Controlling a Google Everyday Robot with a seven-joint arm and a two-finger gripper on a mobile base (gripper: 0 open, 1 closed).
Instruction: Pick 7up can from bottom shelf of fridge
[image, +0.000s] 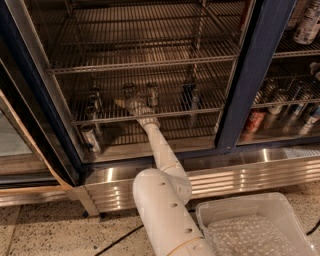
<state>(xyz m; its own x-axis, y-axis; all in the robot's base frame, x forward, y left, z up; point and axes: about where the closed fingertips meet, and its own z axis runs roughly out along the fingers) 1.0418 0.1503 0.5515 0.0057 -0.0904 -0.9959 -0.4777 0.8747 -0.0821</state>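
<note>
The fridge (255, 75) stands open, with wire racks inside. On the bottom shelf (170, 114) stand several cans. My gripper (131, 104) reaches in under the lower rack's front rail at centre-left. A small silvery-grey can with a shiny top, which I take for the 7up can (129, 90), stands right behind the gripper, touching or nearly touching it. A similar silvery can (152, 94) stands just to the right. A dark blue can (189, 95) is farther right, and dark cans (95, 98) are to the left.
One can (91, 139) stands nearer the front at the left, on the same bottom shelf. The navy door post (250, 100) bounds the opening on the right, with more cans (255, 121) behind it. A ribbed steel base (240, 175) runs below. A clear plastic bin (250, 225) sits at the lower right.
</note>
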